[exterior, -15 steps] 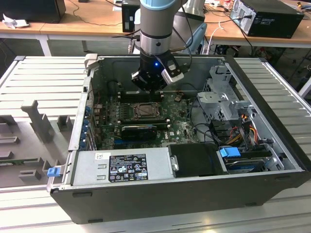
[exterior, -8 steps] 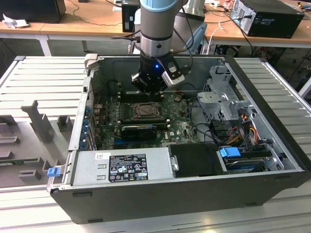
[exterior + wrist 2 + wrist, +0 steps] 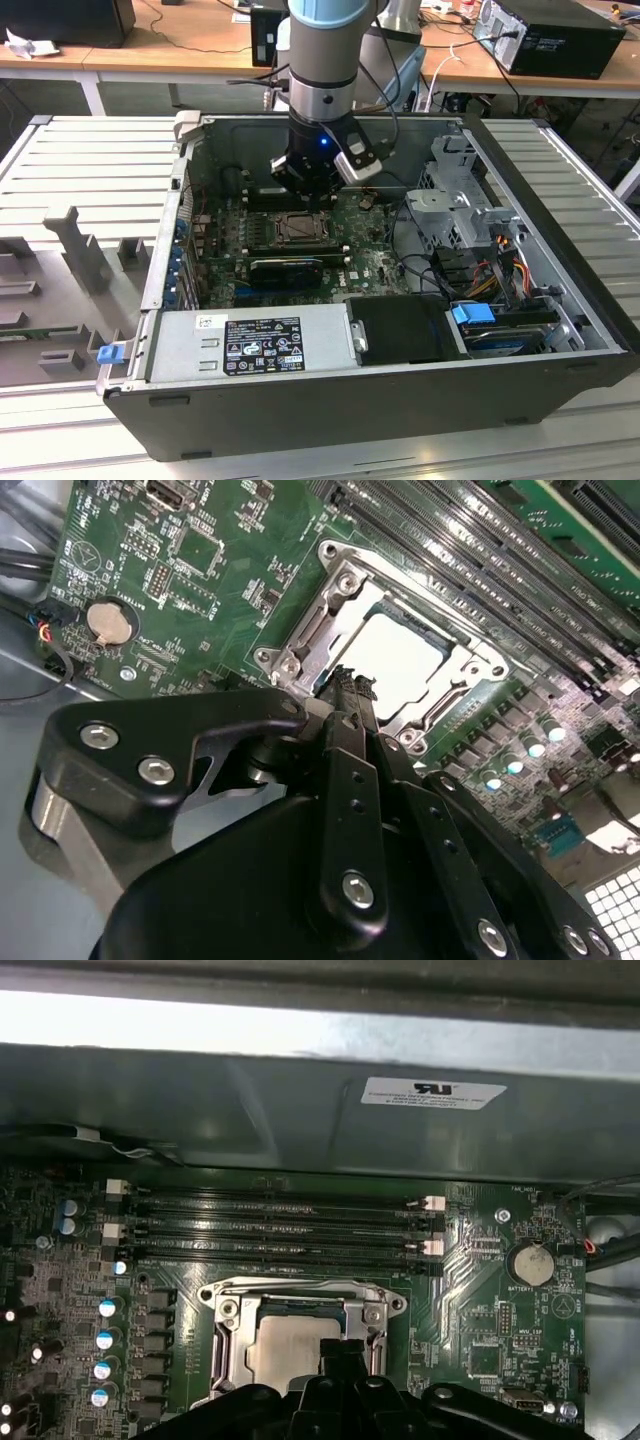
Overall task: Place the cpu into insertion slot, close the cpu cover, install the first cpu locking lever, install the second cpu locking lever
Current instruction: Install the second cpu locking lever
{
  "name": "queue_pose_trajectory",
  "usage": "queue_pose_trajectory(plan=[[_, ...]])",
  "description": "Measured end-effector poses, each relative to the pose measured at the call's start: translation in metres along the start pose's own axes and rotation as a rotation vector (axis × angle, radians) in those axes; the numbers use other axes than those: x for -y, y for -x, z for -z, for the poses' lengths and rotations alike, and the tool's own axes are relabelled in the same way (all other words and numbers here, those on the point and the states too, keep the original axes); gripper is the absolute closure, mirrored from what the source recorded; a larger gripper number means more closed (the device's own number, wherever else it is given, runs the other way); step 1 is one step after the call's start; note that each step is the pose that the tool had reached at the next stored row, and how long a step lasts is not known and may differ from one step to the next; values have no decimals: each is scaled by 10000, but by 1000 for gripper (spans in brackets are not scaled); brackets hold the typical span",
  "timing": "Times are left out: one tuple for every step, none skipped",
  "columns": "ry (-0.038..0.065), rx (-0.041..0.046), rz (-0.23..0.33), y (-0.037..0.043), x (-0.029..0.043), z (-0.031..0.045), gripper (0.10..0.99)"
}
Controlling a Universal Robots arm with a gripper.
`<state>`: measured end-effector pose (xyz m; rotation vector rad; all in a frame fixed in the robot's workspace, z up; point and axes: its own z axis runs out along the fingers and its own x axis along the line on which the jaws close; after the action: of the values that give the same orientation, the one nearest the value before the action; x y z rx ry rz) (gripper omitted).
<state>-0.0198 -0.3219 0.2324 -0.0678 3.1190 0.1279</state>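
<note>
While closed beneath the cpu cover (image 3: 330,620), the cpu (image 3: 400,655) in the insertion slot (image 3: 300,1345), hand (image 3: 345,685) pinched shut, empty.

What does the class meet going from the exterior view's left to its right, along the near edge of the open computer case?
Blue clip → power supply → black box → blue drive tab → case wall.

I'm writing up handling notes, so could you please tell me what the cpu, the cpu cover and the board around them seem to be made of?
The cpu: top looks like dull pale metal, matte, with a soft glare.
The cpu cover: apparently thin bright silver sheet metal, given its sharp highlights and stamped edges.
The circuit board: green laminate, probably resin-coated, slightly glossy, with soldered parts.
</note>
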Motion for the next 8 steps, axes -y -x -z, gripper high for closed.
queue_pose_trajectory(plan=[[-9,-2,-2,-1,3,6,980],[-23,-2,-2,0,3,17,980],[-33,-2,-1,0,4,23,980],[-44,-3,-1,0,5,28,980],[-45,-1,-3,1,10,28,980],[-50,-3,-6,0,17,30,980],[-52,-2,-14,-1,39,30,980],[-53,-1,-21,-3,71,28,980]])
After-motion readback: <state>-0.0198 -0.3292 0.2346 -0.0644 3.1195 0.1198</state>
